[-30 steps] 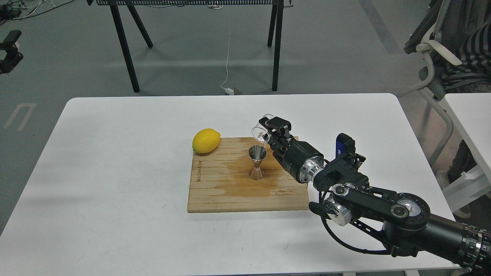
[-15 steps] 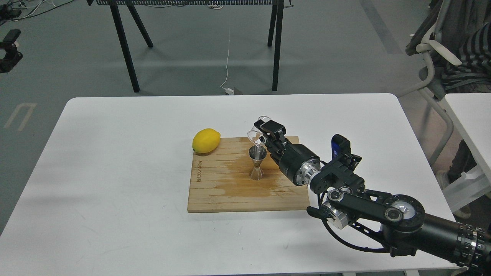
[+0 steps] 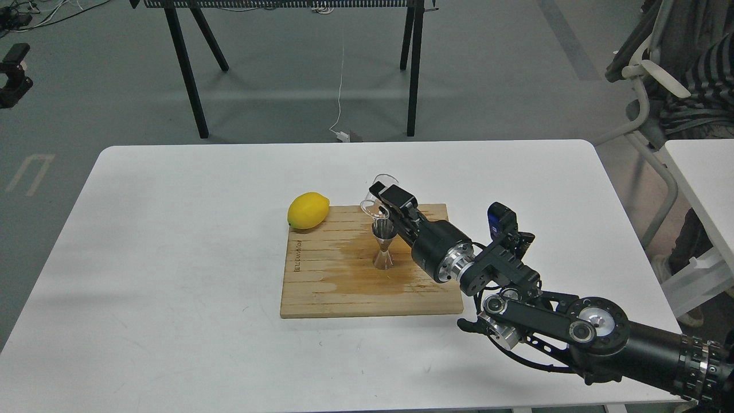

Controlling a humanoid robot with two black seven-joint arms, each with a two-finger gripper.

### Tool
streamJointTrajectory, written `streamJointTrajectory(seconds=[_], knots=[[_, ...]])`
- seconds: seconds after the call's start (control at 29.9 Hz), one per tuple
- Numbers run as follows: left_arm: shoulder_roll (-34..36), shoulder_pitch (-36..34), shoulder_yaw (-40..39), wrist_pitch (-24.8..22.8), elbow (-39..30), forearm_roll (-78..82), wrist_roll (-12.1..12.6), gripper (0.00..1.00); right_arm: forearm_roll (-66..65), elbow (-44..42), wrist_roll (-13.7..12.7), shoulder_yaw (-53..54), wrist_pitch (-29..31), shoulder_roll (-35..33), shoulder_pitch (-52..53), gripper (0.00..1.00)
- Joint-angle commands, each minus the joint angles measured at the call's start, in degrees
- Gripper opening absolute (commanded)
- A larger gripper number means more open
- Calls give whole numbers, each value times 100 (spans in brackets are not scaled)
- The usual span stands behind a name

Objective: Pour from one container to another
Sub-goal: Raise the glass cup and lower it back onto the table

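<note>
Glass cup (image 3: 375, 199), small and clear with a pouring lip, hangs tipped over in the right gripper (image 3: 391, 201), whose two black fingers are closed on it from the right side. The cup's mouth leans down and to the left, with its lip right above the open top of the steel jigger (image 3: 383, 245), so close in this view that I cannot tell whether the two touch. That jigger, hourglass-shaped with a narrow waist, stands upright near the middle of a wooden cutting board (image 3: 332, 287). The board lies flat on the white table (image 3: 172, 275), and a darker wet-looking patch (image 3: 355, 275) spreads over the slats around the jigger's foot and toward the board's near edge. A yellow lemon (image 3: 308, 210) sits at the board's far left corner, well apart from the jigger (it looks to rest partly on the board and partly on the table). The right arm (image 3: 573, 327) reaches in from the lower right, its silver wrist ring over the board's right edge. The left gripper (image 3: 12, 74) shows only as a dark shape at the far left edge of the view, off the table, and I cannot tell how its fingers stand. Black trestle legs (image 3: 189, 74) stand on the grey floor beyond the table.
</note>
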Motion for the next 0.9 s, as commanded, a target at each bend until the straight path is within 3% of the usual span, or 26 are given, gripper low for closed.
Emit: streamJointTrajectory(seconds=[0.0,0.87], knots=[[0,-1,0,0,0,7,0,99,-172,-70,49,-25,-1,0,-8,20],[9,-19,9,0,0,7,9,99,-586,-229,269,88,17,-70,-26,20]])
